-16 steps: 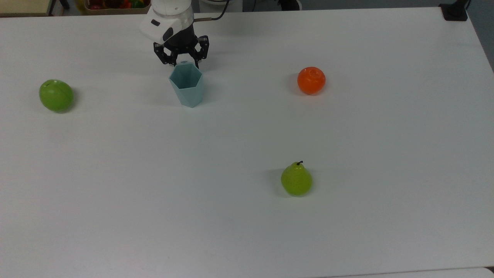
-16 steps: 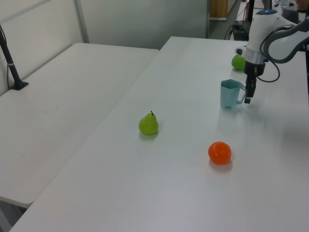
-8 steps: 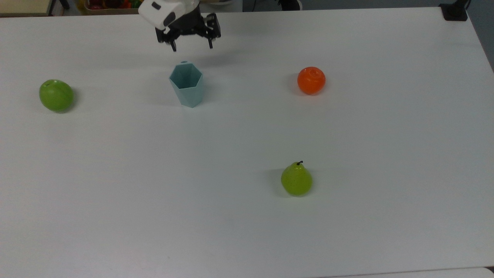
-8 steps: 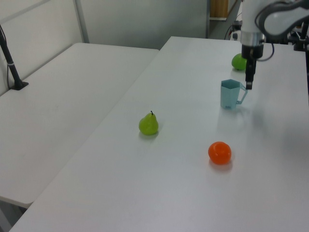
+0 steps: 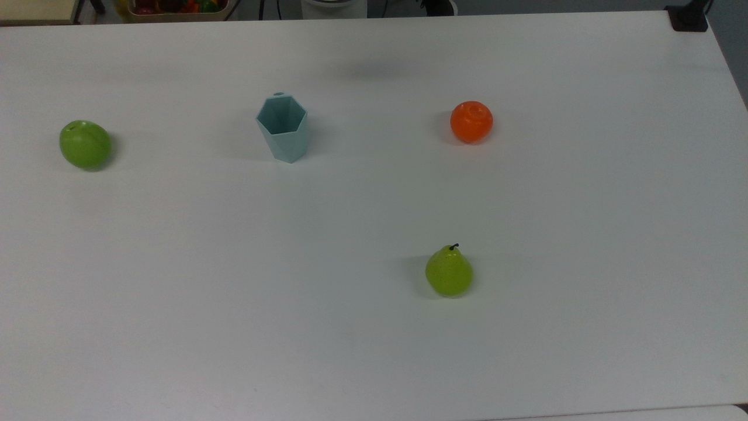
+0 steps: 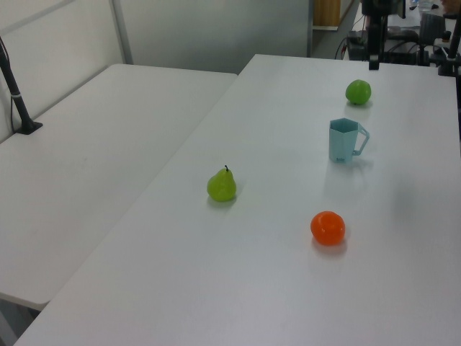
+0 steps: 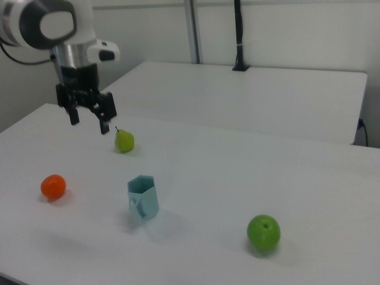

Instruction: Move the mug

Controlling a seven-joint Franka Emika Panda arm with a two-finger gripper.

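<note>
The pale teal faceted mug [image 5: 282, 128] stands upright on the white table [image 5: 350, 234], with nothing touching it. In the left view the mug [image 6: 346, 140] shows its loop handle on the left view's right side. In the right view the mug [image 7: 142, 198] sits low in the middle, and my gripper [image 7: 89, 122] hangs high above the table, well up and to the right view's left of the mug. It is open with nothing between its fingers. In the left view the gripper [image 6: 374, 61] is seen edge-on near the top, far above the mug.
A green apple [image 5: 85, 144], an orange [image 5: 471, 121] and a green pear [image 5: 449, 272] lie spread around the table. A box of colourful items [image 5: 175, 7] sits beyond the far edge. A second table [image 6: 108, 144] adjoins, with a black post [image 6: 14, 86].
My gripper has let go of the mug's handle side, risen straight up and left the top view. The mug and the fruits have stayed where they were.
</note>
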